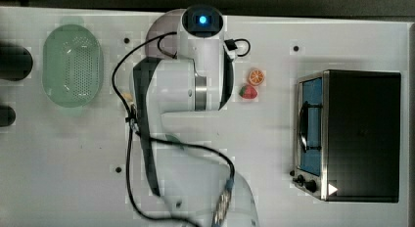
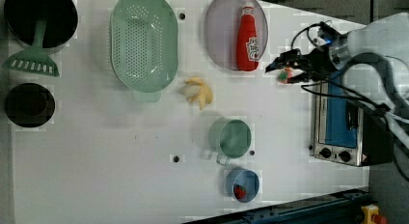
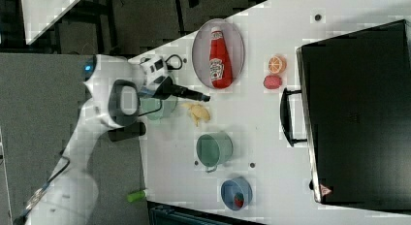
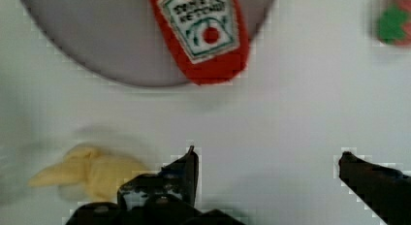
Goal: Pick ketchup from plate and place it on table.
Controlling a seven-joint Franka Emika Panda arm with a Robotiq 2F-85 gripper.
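Observation:
The ketchup [image 2: 248,38] is a red bottle with a white label, lying flat on the round pale lilac plate [image 2: 219,31]. It also shows in the right view as ketchup [image 3: 219,53] on the plate [image 3: 201,50]. In the wrist view the ketchup [image 4: 203,36] has its base at the rim of the plate [image 4: 97,40]. My gripper [image 4: 269,157] is open with nothing between its fingers. It hovers over the white table [image 2: 96,161] just past the bottle's base. In the left view the gripper [image 2: 277,72] is to the right of the plate.
A green colander [image 2: 143,40] lies at the plate's left in the left view. A yellow banana piece [image 2: 200,92], green cup [image 2: 231,137] and blue dish [image 2: 242,184] lie below. Orange slice [image 1: 256,76], strawberry [image 1: 248,92] and toaster oven [image 1: 357,134] are nearby.

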